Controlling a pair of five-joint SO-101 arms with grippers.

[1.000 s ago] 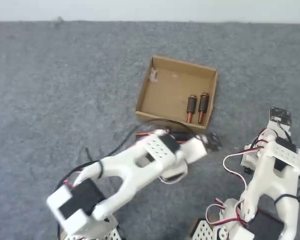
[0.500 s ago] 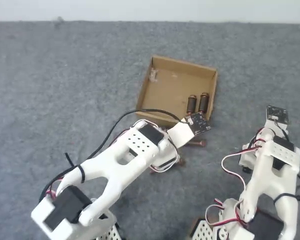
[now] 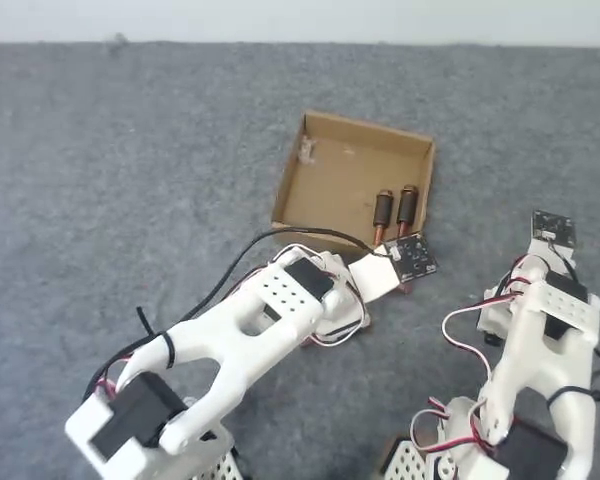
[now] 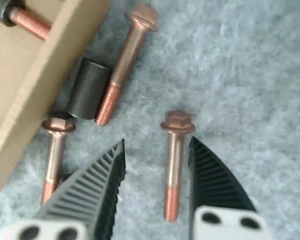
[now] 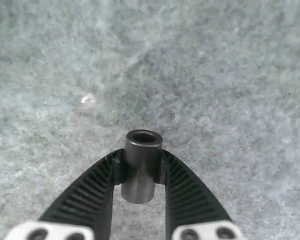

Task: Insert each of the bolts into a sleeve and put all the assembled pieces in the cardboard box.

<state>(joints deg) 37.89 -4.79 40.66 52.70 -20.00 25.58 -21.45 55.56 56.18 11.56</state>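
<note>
Left claw: ridged jaws apart, straddling a coppery hex-flanged bolt that lies flat on the grey, fuzzy surface. A second bolt and a third bolt lie by a loose black sleeve, beside the cardboard box.

Right claw: clamped on a smooth upright sleeve, bore facing up.

High view: the box sits upper centre, with two assembled pieces in its lower right corner.

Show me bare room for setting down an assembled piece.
Cardboard box floor: bare from its left wall to the two assembled pieces by the right wall. Carpet left of the box, too. Crowded: loose bolts and a sleeve outside the near wall, under the left gripper.
</note>
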